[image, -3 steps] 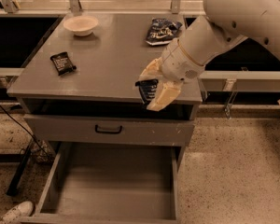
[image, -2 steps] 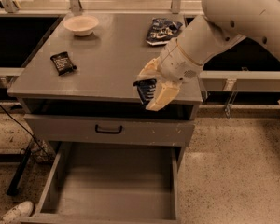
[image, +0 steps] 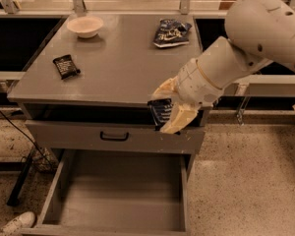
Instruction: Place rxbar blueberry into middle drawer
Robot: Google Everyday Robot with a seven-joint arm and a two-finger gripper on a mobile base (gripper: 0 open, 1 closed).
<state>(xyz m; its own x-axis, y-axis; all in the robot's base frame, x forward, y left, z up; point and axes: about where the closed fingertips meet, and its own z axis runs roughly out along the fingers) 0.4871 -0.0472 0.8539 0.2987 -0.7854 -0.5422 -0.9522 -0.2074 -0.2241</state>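
Note:
My gripper [image: 166, 107] is shut on the rxbar blueberry [image: 162, 112], a dark navy bar held between its two cream fingers [image: 178, 119]. It hangs just off the front right edge of the grey cabinet top, still a little above its level. The middle drawer [image: 123, 191] is pulled open below it, a wide grey tray with a bare floor. The bar is above the drawer's right half and well clear of its floor.
The upper drawer front with a black handle [image: 114, 136] sits between gripper and open drawer. On the cabinet top [image: 118, 68] lie a black-wrapped bar [image: 66, 66], a pale bowl [image: 85, 26] and a blue-and-white snack bag [image: 171, 32]. A shoe [image: 12, 224] and a cable are on the floor at left.
My gripper has come down and forward with the bar, from over the cabinet's front right corner to just in front of its edge. Nothing else moved.

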